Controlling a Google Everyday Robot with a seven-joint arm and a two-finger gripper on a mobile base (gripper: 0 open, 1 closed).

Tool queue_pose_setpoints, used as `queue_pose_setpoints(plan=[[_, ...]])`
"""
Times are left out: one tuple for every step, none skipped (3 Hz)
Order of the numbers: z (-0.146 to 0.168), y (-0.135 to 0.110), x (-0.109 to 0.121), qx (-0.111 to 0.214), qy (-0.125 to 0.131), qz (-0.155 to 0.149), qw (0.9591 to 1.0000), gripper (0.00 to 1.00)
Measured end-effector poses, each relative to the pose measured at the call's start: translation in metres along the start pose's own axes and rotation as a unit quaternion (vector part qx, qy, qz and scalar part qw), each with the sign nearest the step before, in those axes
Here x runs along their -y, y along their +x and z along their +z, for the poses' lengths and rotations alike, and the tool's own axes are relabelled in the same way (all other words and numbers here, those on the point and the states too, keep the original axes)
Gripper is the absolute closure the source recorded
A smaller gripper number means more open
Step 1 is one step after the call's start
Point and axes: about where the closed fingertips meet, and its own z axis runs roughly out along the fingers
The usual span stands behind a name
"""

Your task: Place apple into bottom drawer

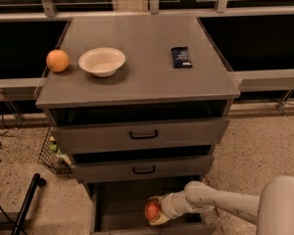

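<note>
The apple [152, 210] is a small red fruit held in my gripper [156, 211] inside the open bottom drawer [115, 204], low toward its front right. The gripper's pale fingers are shut around the apple, above and below it. My white arm [220, 202] reaches in from the lower right over the drawer's right side. The drawer is pulled out below two shallower drawers with black handles; its grey floor shows to the left of the apple.
On the cabinet top [147, 77] lie an orange fruit [57, 60], a white bowl [102, 61] and a dark snack packet [181, 57]. A wire basket [54, 155] stands left of the cabinet. A black pole [27, 204] leans at lower left.
</note>
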Motion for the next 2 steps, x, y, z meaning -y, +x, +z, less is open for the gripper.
queue_pose_setpoints(plan=[[0.002, 0.003, 0.001, 0.001, 0.002, 0.001, 1.0000, 1.00], [0.008, 0.018, 0.008, 0.006, 0.011, 0.005, 0.9999, 1.00]])
